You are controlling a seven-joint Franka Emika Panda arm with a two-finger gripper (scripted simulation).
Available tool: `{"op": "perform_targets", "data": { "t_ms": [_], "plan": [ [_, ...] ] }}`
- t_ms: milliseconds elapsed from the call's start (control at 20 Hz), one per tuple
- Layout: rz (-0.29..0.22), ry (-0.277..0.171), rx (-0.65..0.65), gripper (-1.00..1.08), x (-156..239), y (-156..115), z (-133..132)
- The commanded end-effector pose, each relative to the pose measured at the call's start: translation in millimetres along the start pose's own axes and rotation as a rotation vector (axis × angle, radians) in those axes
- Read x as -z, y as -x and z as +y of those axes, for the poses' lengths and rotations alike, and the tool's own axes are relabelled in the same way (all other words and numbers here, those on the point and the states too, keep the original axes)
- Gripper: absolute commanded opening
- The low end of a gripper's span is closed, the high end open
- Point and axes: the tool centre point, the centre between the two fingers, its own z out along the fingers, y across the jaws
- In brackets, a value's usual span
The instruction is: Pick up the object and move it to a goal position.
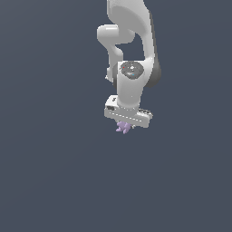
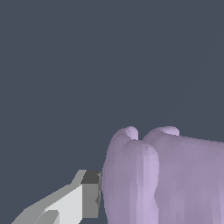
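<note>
— gripper (image 1: 125, 123) pointing down, sitting right over the object (image 1: 123, 128). lilac lobes poking out just beneath the white hand in ext view. why so close?

— prob to bracket the piece between the pads. tiny thing, much smaller than the hand, so needs to sit right on top of it for any grip. wrist view: one finger (image 2: 72, 202) w/ dark pad right against the lilac side, touching or as good as. looks clamped on that side.

— other finger?

— not seen. out of frame in wrist view, hidden under the hand in ext view. so can't tell for sure if both pads bear on it; best guess: closed on the object or v. nearly so.

— object (image 2: 162, 179) fills lower part of wrist view. resting on floor or lifted?

— can't tell. plain dark ground, no shadow to judge by. stays directly under the hand, between the fingers as far as visible.

— goal marker anywhere?

— none visible in either view.

— count, quick.

— 1 arm, 1 gripper, 1 finger visible, 1 object. lobes: abt 3 rounded ones in wrist view, a few pointed tips in ext view, exact no. unclear. nothing else to list.

— stage?

— judged: grasp phase, move to goal not yet done. risk: irregular lobes, pad on a curved flank, could slip or twist on lift.
</note>
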Motion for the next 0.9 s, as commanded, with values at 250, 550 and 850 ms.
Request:
{"op": "perform_targets", "data": {
  "t_ms": [250, 550, 850],
  "plan": [
    [0.001, 0.001, 0.000, -1.00, 69.7, 45.4, -28.1],
    [0.002, 0.002, 0.000, -1.00, 125.3, 80.4, -51.0],
    [0.002, 0.002, 0.000, -1.00, 169.6, 107.2, -70.0]
  ]
}}
